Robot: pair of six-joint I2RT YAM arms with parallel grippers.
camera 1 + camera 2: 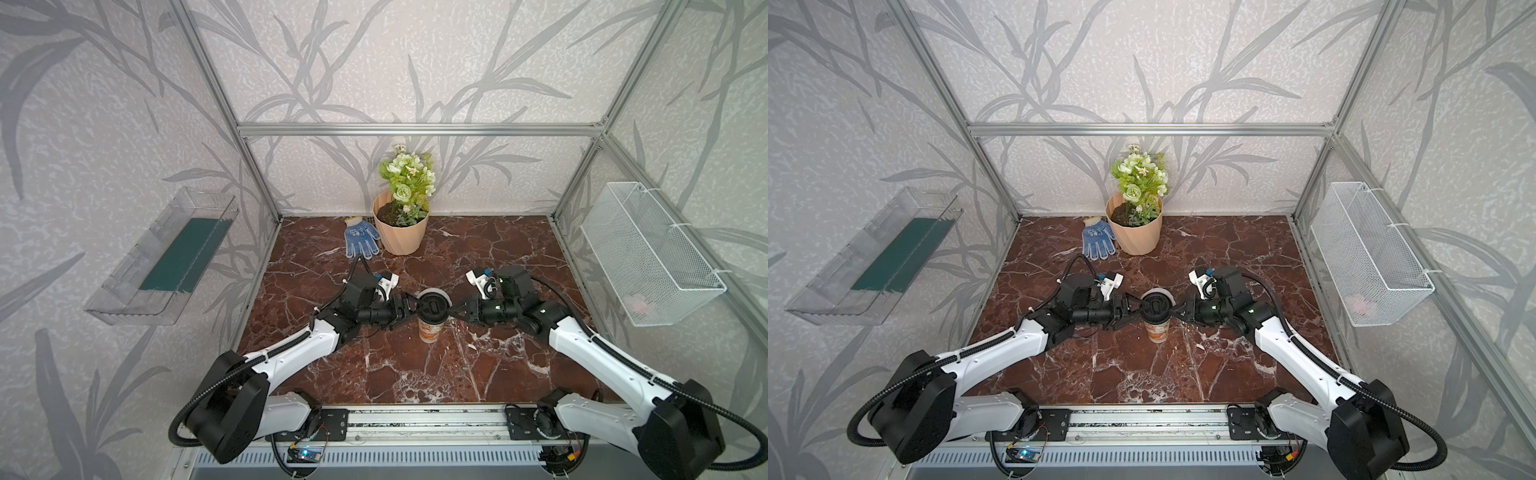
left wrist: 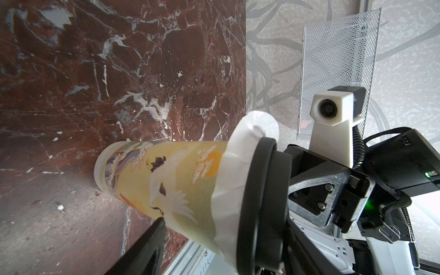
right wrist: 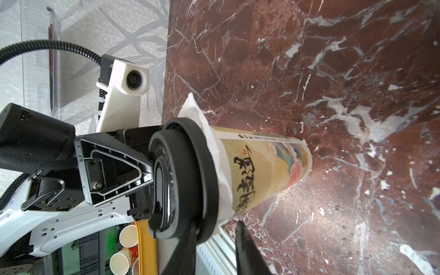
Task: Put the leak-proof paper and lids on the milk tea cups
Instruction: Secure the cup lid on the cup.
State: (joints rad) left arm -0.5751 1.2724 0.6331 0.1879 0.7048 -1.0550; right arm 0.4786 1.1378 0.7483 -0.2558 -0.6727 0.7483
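The milk tea cup [image 1: 432, 330] stands upright mid-table. The leak-proof paper [image 2: 238, 166] is draped over its mouth, and its edge hangs down as a crumpled skirt. A black lid [image 1: 433, 306] sits on top of the paper. My left gripper [image 1: 420, 312] reaches in from the left with jaws one above the other. Its upper finger lies on the lid, and its lower finger [image 2: 147, 245] touches the cup wall below the paper. My right gripper [image 1: 449, 312] comes from the right. One finger rests on the lid, and the lower finger [image 3: 247, 252] stands just off the cup.
A peach flower pot [image 1: 401, 232] and a blue glove [image 1: 361, 239] stand at the back of the marble table [image 1: 478, 374]. A white wire basket [image 1: 648, 257] hangs on the right wall and a clear tray [image 1: 166, 257] on the left wall.
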